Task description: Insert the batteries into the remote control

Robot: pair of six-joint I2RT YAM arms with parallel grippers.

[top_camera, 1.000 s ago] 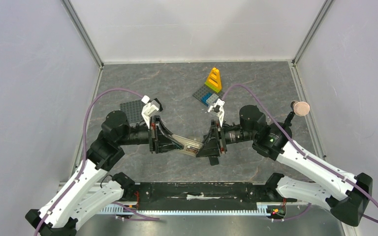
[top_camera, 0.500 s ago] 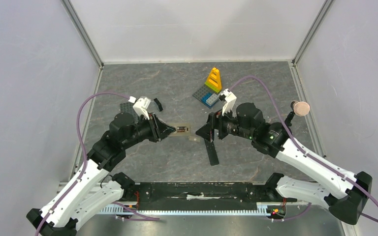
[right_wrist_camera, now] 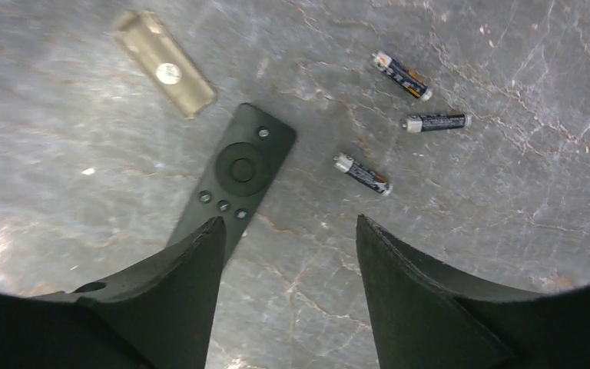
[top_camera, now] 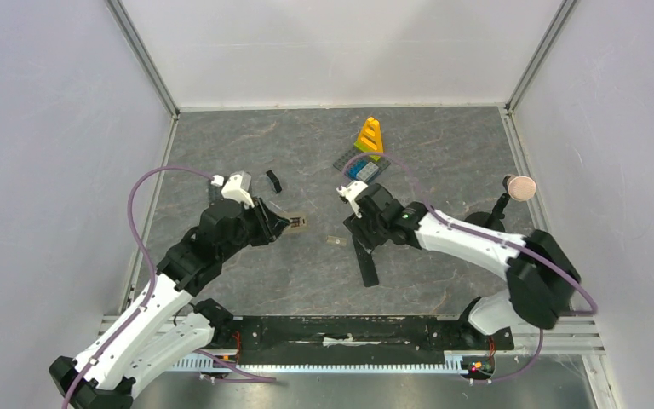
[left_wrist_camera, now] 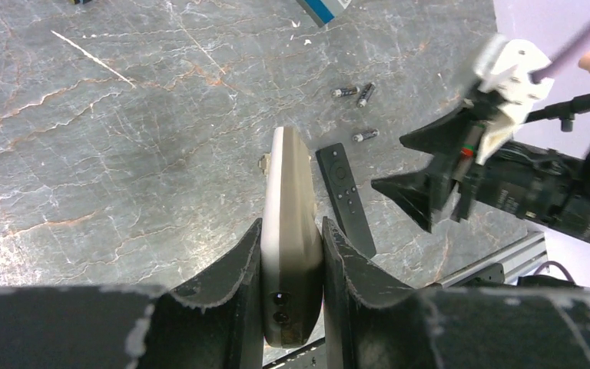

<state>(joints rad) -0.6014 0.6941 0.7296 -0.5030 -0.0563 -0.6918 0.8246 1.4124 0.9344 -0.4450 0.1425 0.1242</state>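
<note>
My left gripper (left_wrist_camera: 292, 224) is shut on the tan-grey remote control (left_wrist_camera: 290, 192), which stands edge-up between the jaws and sticks out ahead of them; both show in the top view, gripper (top_camera: 283, 227) and remote (top_camera: 296, 224). Three batteries (right_wrist_camera: 362, 174) (right_wrist_camera: 435, 121) (right_wrist_camera: 402, 75) lie loose on the table just ahead of my right gripper (right_wrist_camera: 288, 223), which is open and empty above the table. The left wrist view shows them too (left_wrist_camera: 365, 135). In the top view my right gripper (top_camera: 360, 232) points down, and the arm hides the batteries.
A black remote with buttons (right_wrist_camera: 230, 177) lies by my right gripper's left finger (top_camera: 364, 260). A small tan cover piece (right_wrist_camera: 165, 73) lies beyond it (top_camera: 334, 241). Yellow brick stack (top_camera: 370, 136), studded plates (top_camera: 353, 166), a small black piece (top_camera: 272, 181) and a pink-topped post (top_camera: 521, 187) stand farther off.
Both grippers held the tan remote together a second ago. The right gripper let go, opened and swung over the batteries. The left gripper drew the remote left.
</note>
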